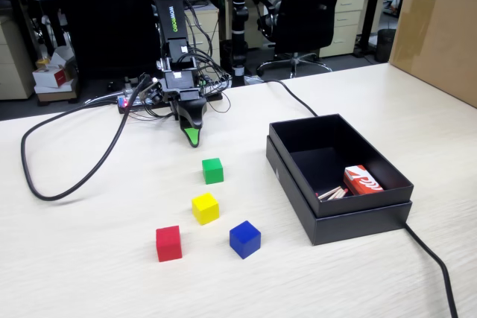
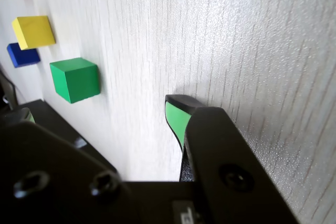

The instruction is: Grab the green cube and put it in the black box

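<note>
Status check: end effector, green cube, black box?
End effector low near the table, holding nothing; open or shut unclear. Green cube untouched on the table. Black box open; no obstruction seen.

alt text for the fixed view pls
The arm's green-tipped tool points down at a pale table, apart from the green cube. Yellow, red and blue cubes lie nearer; right, an open black box.

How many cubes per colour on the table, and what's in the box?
Green cube: 1
Yellow cube: 1
Red cube: 1
Blue cube: 1
Cubes total: 4, all on the table, none in the black box.
In the box: 1 red-and-white carton, plus some thin sticks, too small to count.
</note>
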